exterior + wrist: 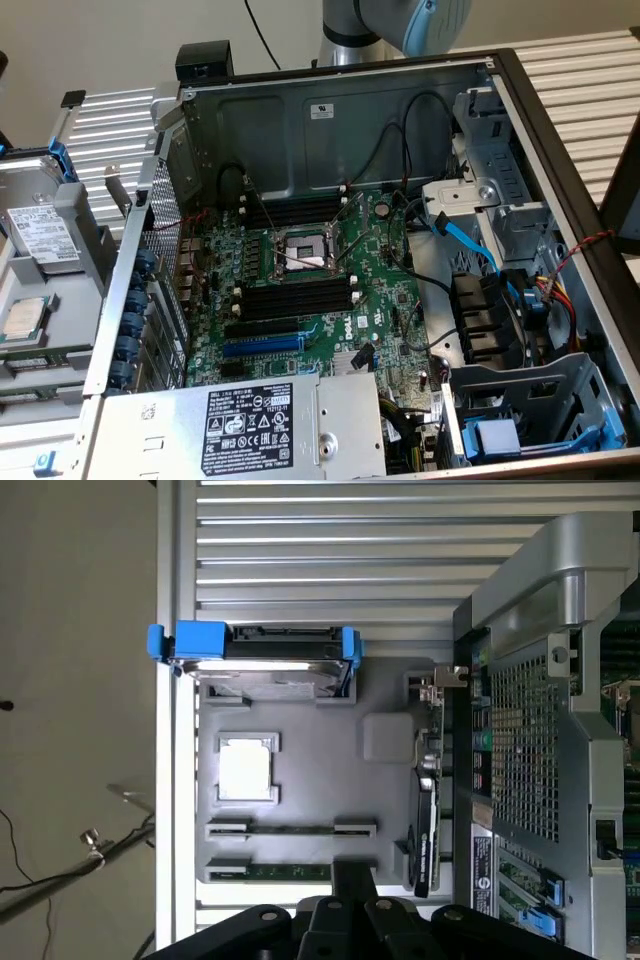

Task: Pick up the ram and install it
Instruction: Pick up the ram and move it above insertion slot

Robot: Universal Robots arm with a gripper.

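**Fingers [350, 880] clenched above the ram [275, 872]**

The fingers are pressed together, and nothing is seen held. The ram is seated on edge in the grey tray [330, 790], just beside the open computer case [560, 680]. Whether it is touched cannot be told.

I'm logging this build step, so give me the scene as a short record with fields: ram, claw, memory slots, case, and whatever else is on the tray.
ram: green stick lying in a holder on the gray tray, outside the case
claw: shut, tip over the ram's holder; cannot tell whether it grips the ram
slots: black memory slots on the board, no green stick seen in them
case: open, board exposed
other tray items: drive in a blue caddy, chip
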